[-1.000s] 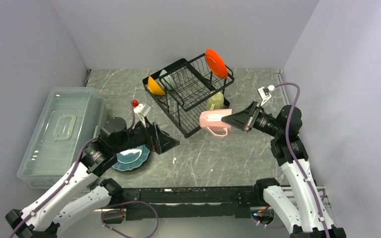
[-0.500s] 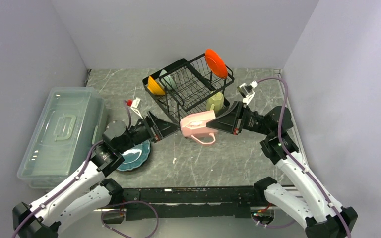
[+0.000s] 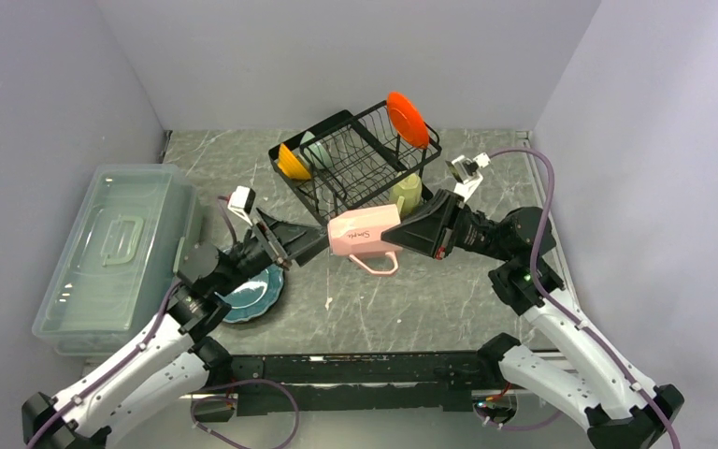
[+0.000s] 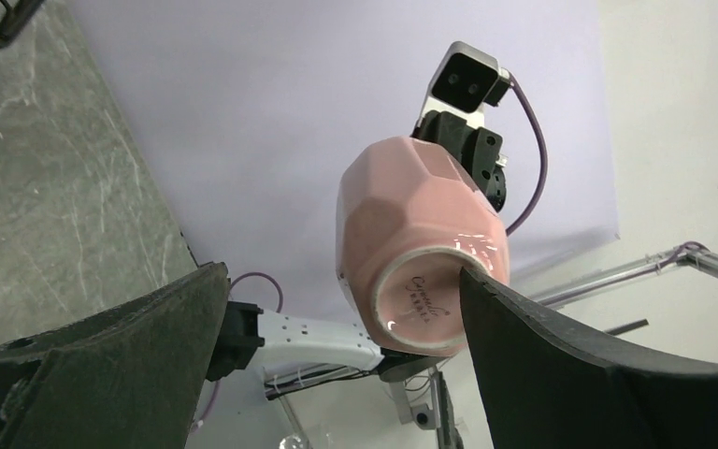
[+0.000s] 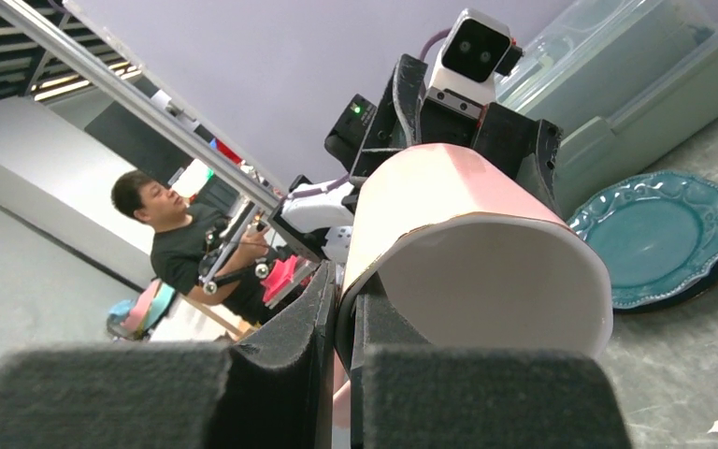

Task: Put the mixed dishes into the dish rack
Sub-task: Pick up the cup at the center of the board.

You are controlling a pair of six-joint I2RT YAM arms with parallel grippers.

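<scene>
Top external: my right claw [image 3: 394, 234] pinches the mug [image 3: 360, 232] by its rim, sideways in the air near the rack [image 3: 365, 164], base towards my left claw [image 3: 318, 238]. Left wrist: that claw is spread wide facing the base, likely for a handover. Right wrist: the rim wall sits between the fingers.

White shell links are being shown along the left arm [image 3: 122, 369] and the right arm [image 3: 570, 351], and they are being broken up by rounded black joint housings. A purple cable [image 3: 552, 182] is being carried along each arm, up to a small white-cased wrist camera [image 3: 241, 199]. The left gripper [image 3: 321, 236] and right gripper [image 3: 391, 231] are being seen as matt black wedges. Up close, the right one's fingers [image 5: 150, 393] are being revealed as coarse, foam-like black. A tiny green light [image 3: 526, 274] is being displayed on the right arm, and both bases are being joined by a black rail [image 3: 355, 368].
</scene>
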